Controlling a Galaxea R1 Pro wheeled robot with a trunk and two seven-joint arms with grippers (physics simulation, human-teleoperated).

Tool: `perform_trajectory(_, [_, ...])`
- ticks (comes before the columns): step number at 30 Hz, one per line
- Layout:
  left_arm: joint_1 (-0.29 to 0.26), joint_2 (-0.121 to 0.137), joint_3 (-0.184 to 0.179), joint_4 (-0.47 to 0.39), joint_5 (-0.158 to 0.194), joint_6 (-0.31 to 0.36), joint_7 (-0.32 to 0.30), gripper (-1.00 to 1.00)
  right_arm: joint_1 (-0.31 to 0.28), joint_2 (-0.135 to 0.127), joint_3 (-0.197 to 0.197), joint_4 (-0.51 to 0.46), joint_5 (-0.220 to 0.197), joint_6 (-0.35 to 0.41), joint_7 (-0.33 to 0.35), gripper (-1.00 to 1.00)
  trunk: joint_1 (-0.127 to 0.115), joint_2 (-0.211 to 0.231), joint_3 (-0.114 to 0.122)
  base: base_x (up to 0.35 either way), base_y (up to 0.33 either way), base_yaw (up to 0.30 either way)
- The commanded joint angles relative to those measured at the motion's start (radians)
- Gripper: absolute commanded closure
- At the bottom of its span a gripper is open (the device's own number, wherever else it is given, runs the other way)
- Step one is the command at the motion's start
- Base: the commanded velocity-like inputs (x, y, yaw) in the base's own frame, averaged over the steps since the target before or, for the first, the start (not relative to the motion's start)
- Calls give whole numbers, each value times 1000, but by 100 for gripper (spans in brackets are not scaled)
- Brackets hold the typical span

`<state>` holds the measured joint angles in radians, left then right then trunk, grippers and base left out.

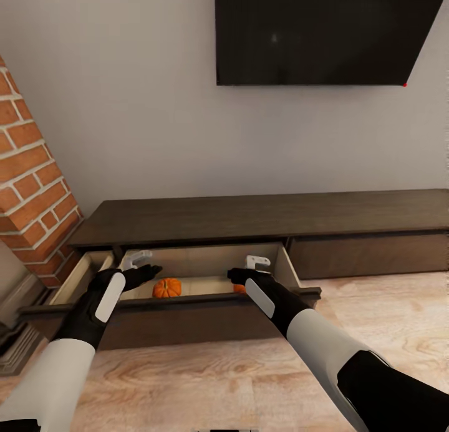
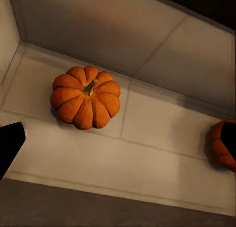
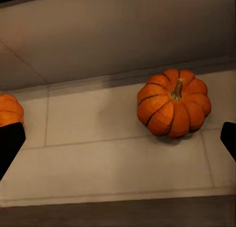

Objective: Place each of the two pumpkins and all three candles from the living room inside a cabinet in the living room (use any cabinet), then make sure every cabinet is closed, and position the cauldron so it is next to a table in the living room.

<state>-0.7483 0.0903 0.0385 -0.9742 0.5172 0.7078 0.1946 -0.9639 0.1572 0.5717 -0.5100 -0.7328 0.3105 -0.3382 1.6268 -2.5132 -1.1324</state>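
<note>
The long dark-brown cabinet [image 1: 262, 217] stands against the wall with its left drawer [image 1: 187, 320] pulled out. Two orange pumpkins lie on the drawer's pale floor. One pumpkin [image 1: 167, 287] [image 2: 85, 97] sits just right of my left gripper [image 1: 148, 272], which hovers open above the drawer. The other pumpkin [image 1: 239, 288] [image 3: 173, 102] is partly hidden under my right gripper [image 1: 233, 273], which is also open and holds nothing. Dark fingertips [image 2: 10, 146] [image 3: 10, 146] show at the edges of both wrist views. The candles, cauldron and table are out of view.
A brick fireplace [image 1: 31, 189] stands close on the left, beside the open drawer. A black TV [image 1: 324, 33] hangs on the wall above the cabinet. The cabinet's right drawer front [image 1: 368, 254] is shut. Wood floor [image 1: 218, 382] lies in front.
</note>
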Motion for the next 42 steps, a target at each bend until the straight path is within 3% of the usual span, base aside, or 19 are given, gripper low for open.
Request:
perform_trajectory(1, [0, 0, 0, -1, 10, 4, 8, -100, -1, -1, 7, -2, -8, 2, -8, -100, -1, 0, 3, -322, 54, 0])
perform_trajectory(17, [0, 0, -4, -2, 9, 4, 8, -100, -1, -1, 7, -2, -8, 2, -8, -100, -8, 4, 65, -125, 6, 0])
perform_trajectory(42, [0, -1, -6, -1, 9, 4, 8, -100, -1, -5, 7, -18, -5, -40, 1, -100, -20, 9, 162, -324, 0, 0])
